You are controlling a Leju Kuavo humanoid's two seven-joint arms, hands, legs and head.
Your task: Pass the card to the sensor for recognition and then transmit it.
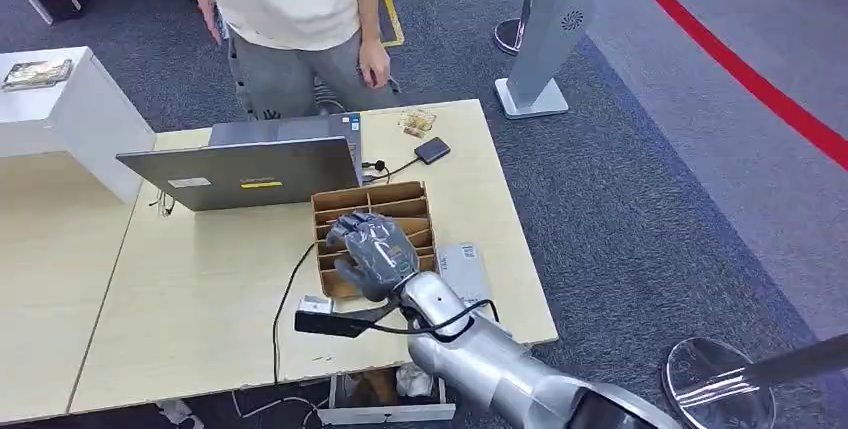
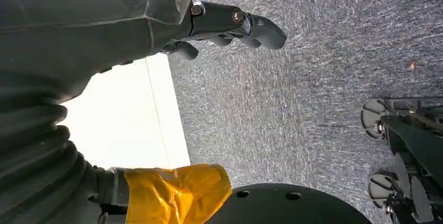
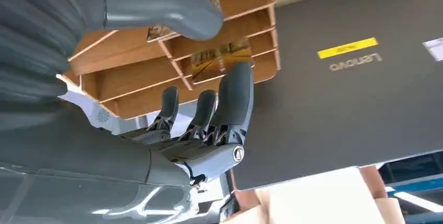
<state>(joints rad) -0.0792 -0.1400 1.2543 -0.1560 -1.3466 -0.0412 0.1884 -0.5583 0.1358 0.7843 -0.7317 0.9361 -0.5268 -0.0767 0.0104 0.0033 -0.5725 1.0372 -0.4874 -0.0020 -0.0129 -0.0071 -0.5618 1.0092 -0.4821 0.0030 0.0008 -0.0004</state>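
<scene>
A compartmented cardboard box (image 1: 372, 232) sits on the table (image 1: 180, 289), just in front of the open laptop (image 1: 250, 164). The robot's right hand (image 1: 375, 249) hovers over the box; a card reader (image 1: 432, 150) lies behind it. Beyond the laptop, a person (image 1: 290, 19) stands at the table's far edge.

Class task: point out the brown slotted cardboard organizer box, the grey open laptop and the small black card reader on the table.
Brown slotted cardboard organizer box (image 1: 385, 201): head view, far divider.
Grey open laptop (image 1: 250, 172): head view, lid back.
Small black card reader (image 1: 432, 150): head view, top face.
</scene>
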